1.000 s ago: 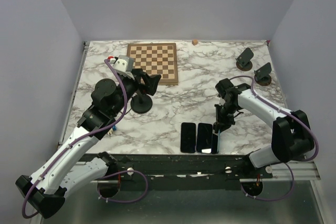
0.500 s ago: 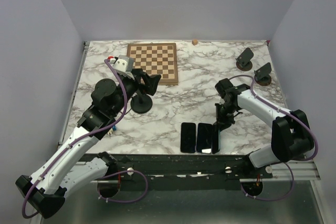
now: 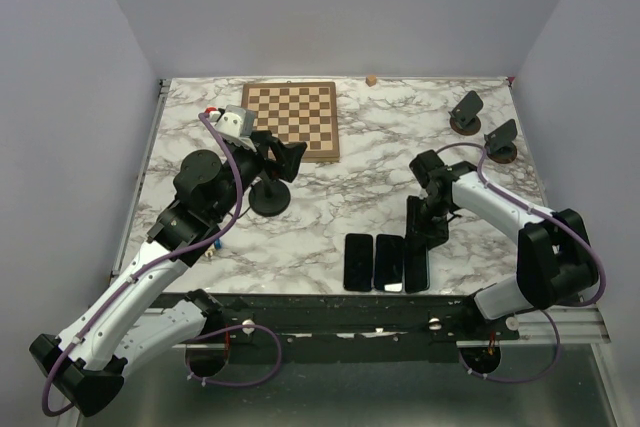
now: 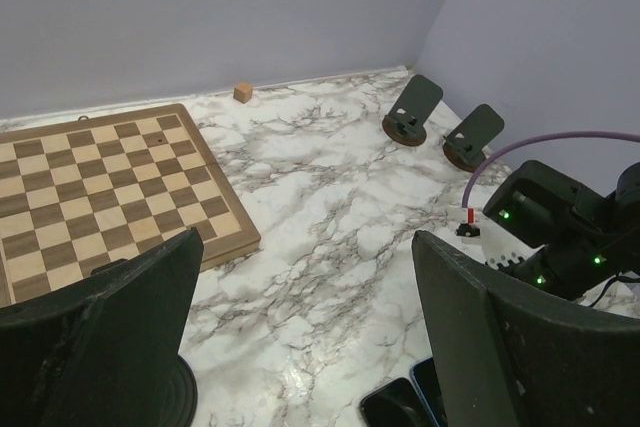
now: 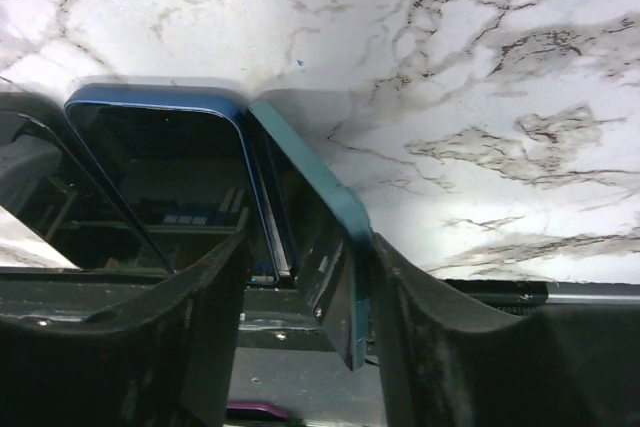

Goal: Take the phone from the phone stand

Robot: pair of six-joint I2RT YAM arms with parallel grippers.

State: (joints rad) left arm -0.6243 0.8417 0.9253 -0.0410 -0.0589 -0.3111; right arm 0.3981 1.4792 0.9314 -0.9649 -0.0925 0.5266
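Marble table [image 3: 380,162] seen from above, walled on three sides; three phones [image 3: 358,262] lie side by side right at its near edge; the rightmost phone [image 5: 325,237] sits tilted between the fingers of the right tool [image 3: 420,239], which stand parted and loose around it; left tool [image 3: 283,160] gapes wide, holding nothing, above a black stand [image 3: 270,199]; chessboard [image 3: 291,119] lies near the far edge; two more stands [image 3: 466,112] sit by the right edge; bare marble spreads between the arms.
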